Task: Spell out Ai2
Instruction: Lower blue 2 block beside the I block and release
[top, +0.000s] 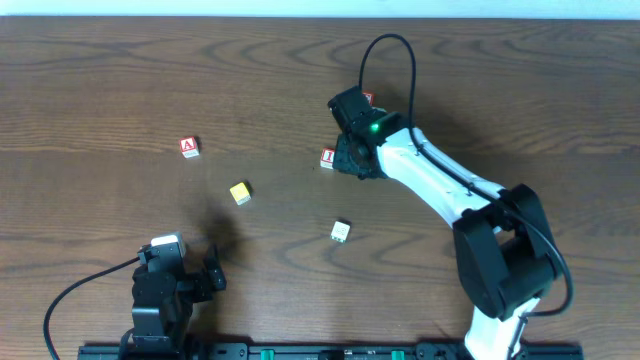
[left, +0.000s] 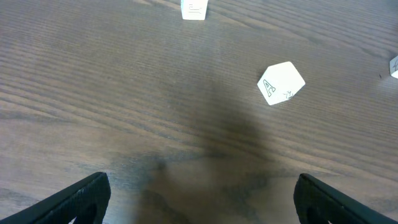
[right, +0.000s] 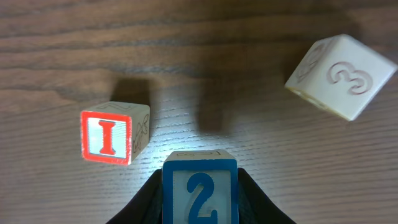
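The 2 cube (right: 200, 186) is pinched by its two sides in the right claw (top: 352, 150), whose jaws are narrowed onto it, with the blue numeral facing the wrist camera. The I cube (right: 109, 137) stands on the tabletop (right: 249, 37) just beside it at about ten o'clock, with a gap between them. As I judge it, the 2 belongs at three o'clock of the I, so only a short shift is called for.

From overhead, the A cube (top: 190, 147) lies well apart at nine o'clock of the I. The left claw (top: 185, 275), spread wide and empty, sits at its six o'clock and is the nearer arm.

A cream cube embossed with a 3 (right: 342, 74) lies tilted at two o'clock of the 2. From overhead the claw hides the 2 cube. Whether that cube rests on the wood or hangs above it, I cannot tell.
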